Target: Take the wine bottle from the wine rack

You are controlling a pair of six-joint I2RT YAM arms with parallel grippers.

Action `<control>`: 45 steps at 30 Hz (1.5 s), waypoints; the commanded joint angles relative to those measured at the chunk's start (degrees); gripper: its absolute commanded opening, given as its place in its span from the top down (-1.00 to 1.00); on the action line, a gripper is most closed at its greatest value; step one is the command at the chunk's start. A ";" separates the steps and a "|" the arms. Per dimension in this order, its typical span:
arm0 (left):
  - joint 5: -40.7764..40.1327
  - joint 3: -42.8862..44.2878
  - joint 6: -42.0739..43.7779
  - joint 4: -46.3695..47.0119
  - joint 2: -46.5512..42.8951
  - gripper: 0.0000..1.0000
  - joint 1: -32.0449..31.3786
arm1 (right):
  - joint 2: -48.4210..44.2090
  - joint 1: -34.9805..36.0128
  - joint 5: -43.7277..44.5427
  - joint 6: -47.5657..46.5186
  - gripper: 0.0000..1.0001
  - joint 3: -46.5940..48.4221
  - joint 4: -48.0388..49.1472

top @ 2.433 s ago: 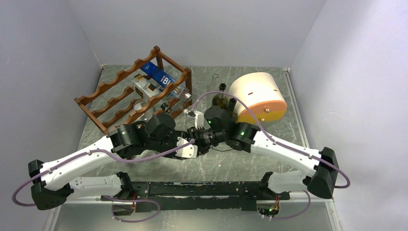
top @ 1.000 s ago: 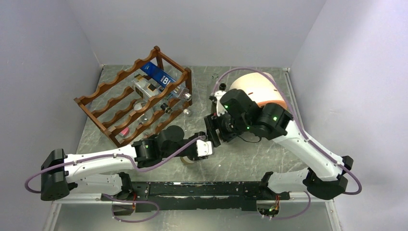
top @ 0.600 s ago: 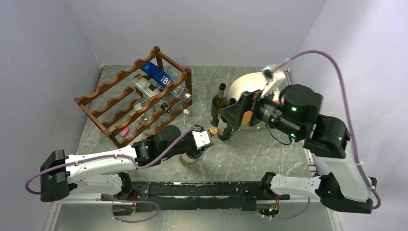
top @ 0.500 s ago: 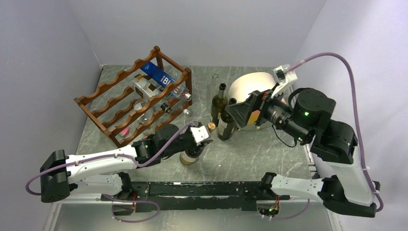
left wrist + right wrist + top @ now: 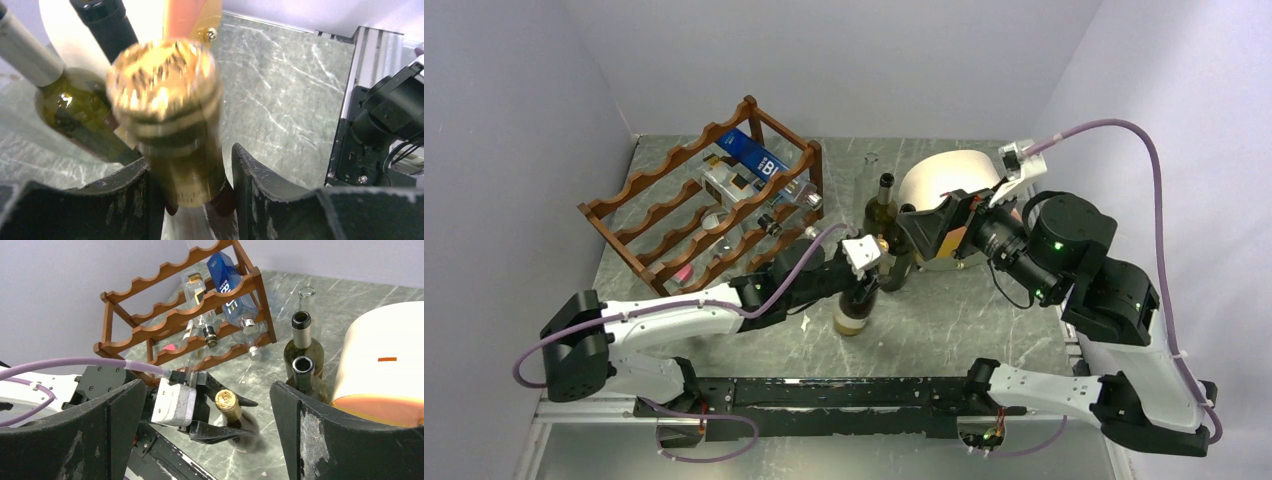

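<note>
A wine bottle (image 5: 852, 312) with a gold foil cap (image 5: 165, 87) is being carried in front of the arms, off the wine rack. My left gripper (image 5: 870, 262) is shut on its neck (image 5: 234, 409), a finger (image 5: 260, 190) on each side just below the cap. The reddish-brown wine rack (image 5: 686, 208) sits at the back left and holds a blue-labelled bottle (image 5: 755, 154) and a clear one (image 5: 196, 286). My right gripper (image 5: 922, 229) hangs wide open above the table to the right, holding nothing, its fingers (image 5: 305, 430) framing the scene from above.
Two open green bottles (image 5: 881, 212) (image 5: 900, 262) stand just right of the held bottle, close to my left gripper. A cream-and-orange drum-shaped box (image 5: 954, 178) lies to the right of them. An empty clear glass bottle (image 5: 306, 299) stands farther back. Walls enclose the table on three sides.
My left arm has carried the gold-capped bottle right and away from me, toward the two green bottles. My right gripper let go, opened wide and pulled up to the right.
</note>
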 commanded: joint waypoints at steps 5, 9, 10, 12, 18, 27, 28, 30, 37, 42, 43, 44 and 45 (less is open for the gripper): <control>7.07 9.89 -1.20 22.56 3.98 0.86 0.00 | -4.90 0.18 2.80 -0.52 -1.00 -2.45 3.87; 10.38 12.04 -1.23 26.30 8.78 0.86 -0.05 | -6.26 0.25 2.55 -0.27 -1.00 -3.30 4.73; 11.06 12.99 -0.86 26.27 9.91 0.86 -0.05 | -6.45 0.33 2.45 -0.11 -1.00 -3.49 4.72; 11.78 14.42 -0.17 25.94 11.70 0.86 -0.05 | -6.92 0.29 2.26 0.07 -1.00 -3.92 4.70; 12.31 14.31 -0.57 24.67 13.08 0.71 -0.13 | -7.75 0.27 2.11 0.55 -1.00 -4.38 3.70; 14.08 10.70 -2.03 23.17 10.29 -0.20 -0.49 | -8.94 0.27 1.47 1.88 -1.00 -4.53 2.33; 14.15 11.04 -2.10 21.76 9.96 -0.25 -0.49 | -9.10 0.32 1.58 1.91 -1.00 -4.82 2.29; 14.32 11.95 -1.72 18.83 9.59 -0.66 -0.49 | -9.18 0.27 1.80 2.12 -1.00 -5.40 2.37; 14.60 12.45 -2.16 13.78 6.84 -0.84 -0.49 | -7.81 0.21 0.49 2.54 -1.00 -5.81 2.56; 16.07 12.31 -2.92 9.43 2.81 -0.99 -0.49 | -6.91 0.33 -1.27 2.35 -0.99 -6.47 4.51; 16.20 12.47 -2.69 7.82 1.83 -0.99 -0.49 | -6.79 0.29 -1.34 2.27 -1.00 -6.58 5.06; 16.44 12.50 -2.43 6.14 0.90 -0.99 -0.49 | -6.61 0.29 -1.35 2.02 -1.00 -6.42 5.37; 16.66 12.44 -2.10 4.53 -0.31 -0.98 -0.49 | -6.19 0.29 -1.33 1.80 -1.00 -6.07 5.39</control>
